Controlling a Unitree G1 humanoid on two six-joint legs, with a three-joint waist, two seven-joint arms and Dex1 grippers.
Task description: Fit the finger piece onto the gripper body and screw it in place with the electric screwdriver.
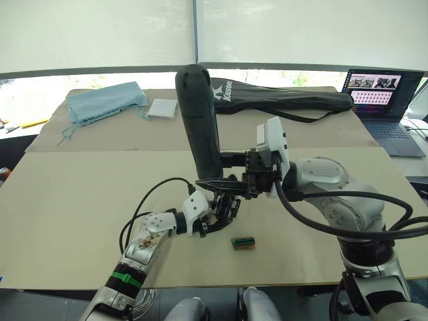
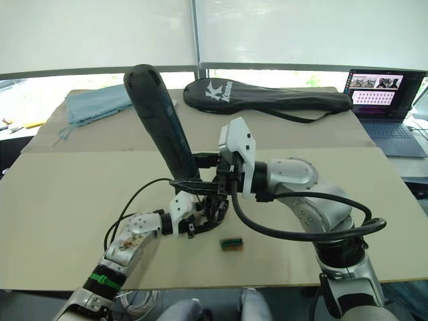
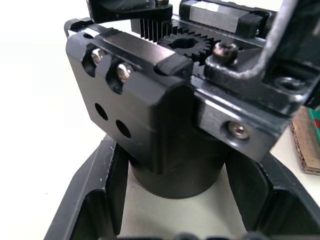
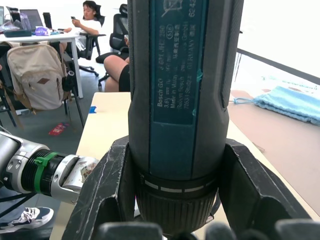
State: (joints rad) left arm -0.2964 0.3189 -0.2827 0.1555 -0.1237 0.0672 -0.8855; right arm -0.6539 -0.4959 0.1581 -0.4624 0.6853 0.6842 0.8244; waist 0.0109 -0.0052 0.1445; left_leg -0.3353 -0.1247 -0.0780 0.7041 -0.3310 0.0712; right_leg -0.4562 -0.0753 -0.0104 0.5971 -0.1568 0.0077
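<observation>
the right gripper (image 1: 231, 160) is clamping the electric screwdriver (image 1: 198, 120) nearly upright, bit pointing down at the gripper body (image 1: 224, 204), which the left gripper (image 1: 217, 212) is clasping on the desk (image 1: 67, 200) directly below.

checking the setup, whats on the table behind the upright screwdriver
Behind the electric screwdriver lie a long black racket bag, a white pad and a blue cloth. The screwdriver covers the bag's near end.
</observation>
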